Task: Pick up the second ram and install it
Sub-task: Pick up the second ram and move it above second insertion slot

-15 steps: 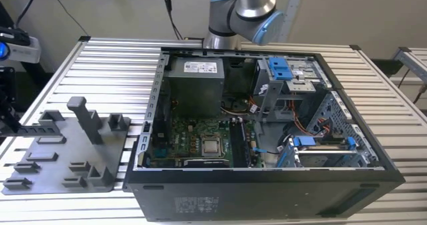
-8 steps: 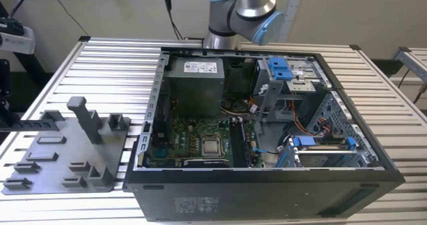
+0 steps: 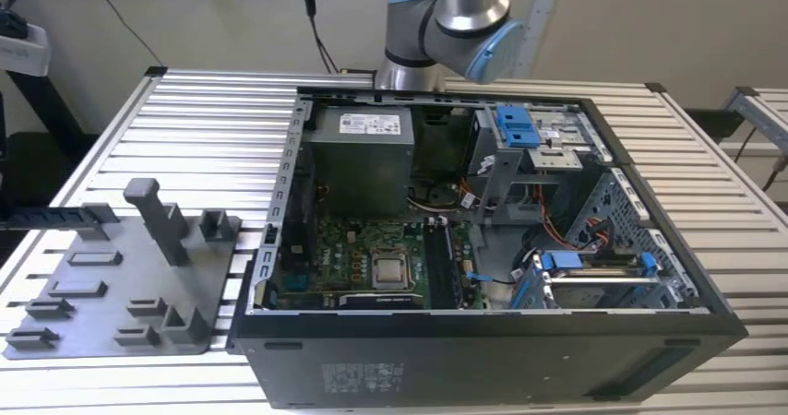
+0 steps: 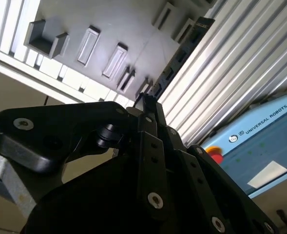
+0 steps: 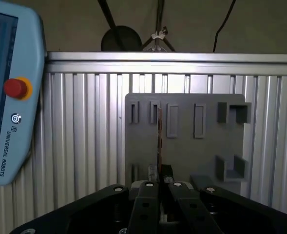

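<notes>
In the first wrist view the second ram (image 5: 159,136) appears edge-on as a thin dark strip sticking out from between my fingertips. My gripper (image 5: 160,171) is shut on it, high over the grey tray (image 5: 184,146). The second wrist view shows the gripper (image 4: 144,100) with its fingers pressed together above the same tray (image 4: 109,29). In the exterior view the open computer case (image 3: 493,341) lies on the table, with the motherboard (image 3: 351,263), its square silver CPU (image 3: 391,269) and the dark memory slots (image 3: 441,272) beside that chip.
The grey tray (image 3: 111,290) with upright blocks lies at the exterior view's left, beside the case. A teach pendant (image 5: 7,92) rests on the slatted table next to the tray. The arm's base joint (image 3: 449,18) stands behind the case. Cables and drive cages fill the case's right side.
</notes>
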Robot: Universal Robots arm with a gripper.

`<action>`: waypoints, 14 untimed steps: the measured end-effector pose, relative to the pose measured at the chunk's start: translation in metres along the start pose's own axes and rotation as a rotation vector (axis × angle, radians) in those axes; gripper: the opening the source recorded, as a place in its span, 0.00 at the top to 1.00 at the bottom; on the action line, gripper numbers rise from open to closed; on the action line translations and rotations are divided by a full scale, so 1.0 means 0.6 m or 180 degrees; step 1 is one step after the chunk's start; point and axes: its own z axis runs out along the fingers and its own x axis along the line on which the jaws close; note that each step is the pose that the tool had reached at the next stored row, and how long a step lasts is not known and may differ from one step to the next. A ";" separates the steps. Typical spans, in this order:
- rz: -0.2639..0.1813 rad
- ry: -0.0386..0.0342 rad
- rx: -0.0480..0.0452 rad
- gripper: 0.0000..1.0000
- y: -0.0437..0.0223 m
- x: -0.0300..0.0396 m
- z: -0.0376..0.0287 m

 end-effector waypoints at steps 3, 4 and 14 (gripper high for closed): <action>0.0000 0.0000 0.0000 0.86 0.000 0.000 -0.011; 0.0000 0.0000 0.0000 0.86 0.000 0.000 -0.015; 0.0000 0.0000 0.0000 0.86 0.001 0.001 -0.047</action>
